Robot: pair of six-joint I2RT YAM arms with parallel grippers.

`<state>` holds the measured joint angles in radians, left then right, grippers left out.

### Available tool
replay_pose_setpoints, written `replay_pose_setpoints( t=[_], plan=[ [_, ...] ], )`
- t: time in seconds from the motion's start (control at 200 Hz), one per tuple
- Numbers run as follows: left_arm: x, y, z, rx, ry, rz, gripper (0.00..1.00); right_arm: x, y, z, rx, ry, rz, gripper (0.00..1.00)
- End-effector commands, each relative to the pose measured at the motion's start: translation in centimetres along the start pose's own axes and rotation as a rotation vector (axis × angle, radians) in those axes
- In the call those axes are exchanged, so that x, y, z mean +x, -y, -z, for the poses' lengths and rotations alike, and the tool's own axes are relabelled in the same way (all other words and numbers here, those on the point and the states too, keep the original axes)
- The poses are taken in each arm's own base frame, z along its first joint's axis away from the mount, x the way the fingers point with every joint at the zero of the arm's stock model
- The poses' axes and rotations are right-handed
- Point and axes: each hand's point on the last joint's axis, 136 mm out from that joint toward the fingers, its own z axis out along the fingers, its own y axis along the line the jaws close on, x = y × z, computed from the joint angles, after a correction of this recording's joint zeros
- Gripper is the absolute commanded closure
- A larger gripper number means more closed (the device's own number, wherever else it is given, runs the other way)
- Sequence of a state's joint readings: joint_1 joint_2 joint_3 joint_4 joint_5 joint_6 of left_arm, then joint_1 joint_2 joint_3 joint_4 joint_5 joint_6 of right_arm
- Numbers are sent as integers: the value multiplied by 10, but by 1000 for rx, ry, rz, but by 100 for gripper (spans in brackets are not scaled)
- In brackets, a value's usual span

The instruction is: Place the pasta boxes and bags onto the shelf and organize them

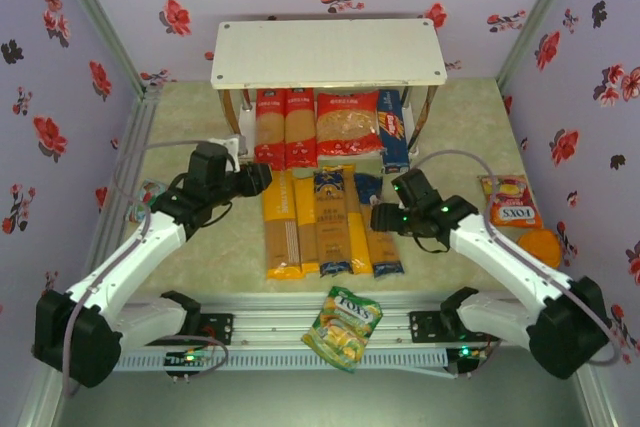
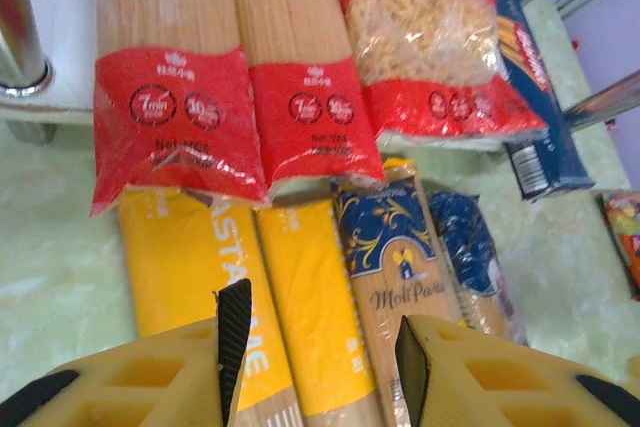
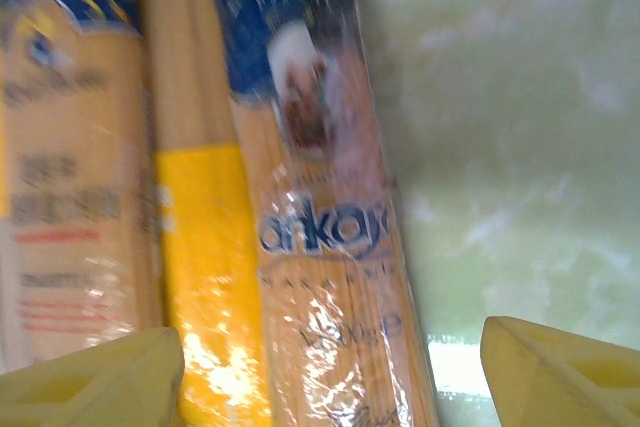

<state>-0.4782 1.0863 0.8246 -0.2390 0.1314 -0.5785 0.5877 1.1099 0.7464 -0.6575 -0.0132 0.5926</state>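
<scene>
Risk: the packs on the counter (image 1: 235, 262) lie edge to edge, so a pinch could catch two at once, and slick film may slip.

- Left fingers (image 2: 235, 337): about half open, high above the yellow spaghetti bag (image 2: 310, 307). Nothing held.
- Right fingers (image 3: 100, 382): wide above the blue-topped spaghetti bag (image 3: 320, 277). No contact.

Farther back, red bags (image 1: 285, 127) and the dark-blue box (image 1: 393, 127) sit on the shelf (image 1: 330, 52), lower board.

blurred: blue spaghetti bag (image 3: 310, 277) print | shelf board (image 1: 330, 52) hides: red bags (image 1: 270, 132) far ends
</scene>
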Motion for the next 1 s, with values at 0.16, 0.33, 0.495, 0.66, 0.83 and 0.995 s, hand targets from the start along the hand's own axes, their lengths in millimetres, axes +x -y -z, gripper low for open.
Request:
replay_pose_setpoints(
  t=[0.16,0.33,0.495,0.66,0.83,0.995],
  plan=[
    [-8,7,-11,7,-16,52,54,26,-5,-39,2,-154,-54,19],
    [-8,6,-15,6,-17,53,54,31,-3,-51,33,-195,-56,15],
    [-6,5,-21,7,-21,63,54,40,0,-63,56,-258,-51,14],
    [-5,2,-25,8,-21,78,54,46,11,-68,123,-293,-49,14],
    [-7,-2,-27,4,-17,87,54,52,11,-77,121,-331,-49,27],
    [-8,-4,-27,4,-17,95,54,55,5,-74,94,-350,-60,58]
  ],
)
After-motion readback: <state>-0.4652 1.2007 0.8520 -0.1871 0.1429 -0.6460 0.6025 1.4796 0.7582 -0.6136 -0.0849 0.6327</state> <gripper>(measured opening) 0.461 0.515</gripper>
